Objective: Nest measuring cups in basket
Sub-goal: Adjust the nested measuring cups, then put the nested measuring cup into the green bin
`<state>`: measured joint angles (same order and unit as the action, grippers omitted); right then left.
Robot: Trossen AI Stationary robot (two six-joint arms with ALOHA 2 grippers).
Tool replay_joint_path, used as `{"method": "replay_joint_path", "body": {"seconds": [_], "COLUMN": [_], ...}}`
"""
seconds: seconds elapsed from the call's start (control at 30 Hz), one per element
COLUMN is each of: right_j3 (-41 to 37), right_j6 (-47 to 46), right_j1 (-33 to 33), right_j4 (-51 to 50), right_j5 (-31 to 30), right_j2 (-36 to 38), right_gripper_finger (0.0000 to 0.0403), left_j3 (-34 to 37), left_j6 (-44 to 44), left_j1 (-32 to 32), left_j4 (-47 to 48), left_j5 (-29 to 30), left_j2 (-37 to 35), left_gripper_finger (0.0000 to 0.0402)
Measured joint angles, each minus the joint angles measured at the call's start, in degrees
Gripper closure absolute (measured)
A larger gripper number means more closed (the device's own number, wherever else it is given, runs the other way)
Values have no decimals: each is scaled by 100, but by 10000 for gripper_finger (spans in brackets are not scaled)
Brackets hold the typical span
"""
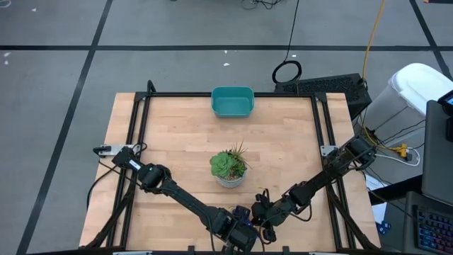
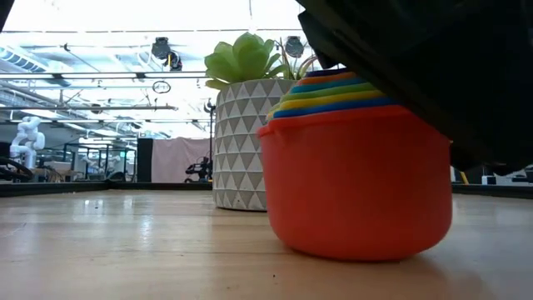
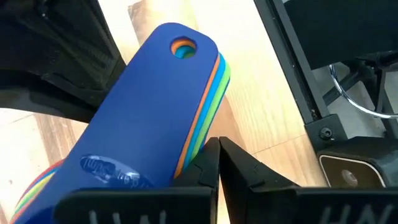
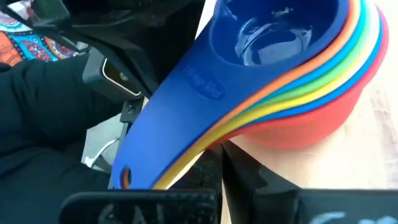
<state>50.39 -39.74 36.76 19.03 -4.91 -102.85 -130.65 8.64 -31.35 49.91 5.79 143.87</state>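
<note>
The measuring cups [image 2: 358,179] sit nested in one stack, the big orange-red one at the bottom resting on the table near its near edge. Their handles [image 3: 155,106] lie stacked, with the blue one on top. My left gripper [image 3: 219,165] is shut right beside the handle stack. My right gripper [image 4: 222,168] also looks shut, close under the cups [image 4: 292,68] where the handles leave the bowls. In the high view both grippers [image 1: 251,219] meet at the near edge and hide the cups. The teal basket [image 1: 232,101] stands at the far edge. My left gripper lies with the outer side of one shut finger [image 3: 202,171] against the long edge of the handle stack [image 3: 198,140], about midway along it. The fingers point roughly along the handles. My right gripper sits behind the handle stack [image 4: 186,143], which covers one finger; whether it touches, I cannot tell.
A green succulent in a white patterned pot [image 1: 228,168] stands mid-table between the cups and the basket, and shows just behind the cups in the low view [image 2: 246,125]. Black frame rails [image 1: 138,142] run along the table's left and right sides.
</note>
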Motion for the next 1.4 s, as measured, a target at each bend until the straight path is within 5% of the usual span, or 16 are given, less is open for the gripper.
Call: {"method": "replay_joint_path", "body": {"seconds": [0.8, 1.17, 1.4], "right_j3": [2, 2, 127], "right_j6": [549, 458, 467], "right_j1": [-88, -93, 36], "right_j4": [-187, -1813, -2301], "right_j5": [-90, -614, -823], "right_j2": [38, 1014, 1305], "right_gripper_finger": [403, 403, 403], "left_j3": [4, 4, 4], "left_j6": [237, 566, 628], "left_j1": [-182, -397, -506], "left_j4": [641, 1389, 2311], "left_j5": [25, 56, 801], "left_j2": [-404, -409, -409], "left_gripper_finger": [392, 392, 392]}}
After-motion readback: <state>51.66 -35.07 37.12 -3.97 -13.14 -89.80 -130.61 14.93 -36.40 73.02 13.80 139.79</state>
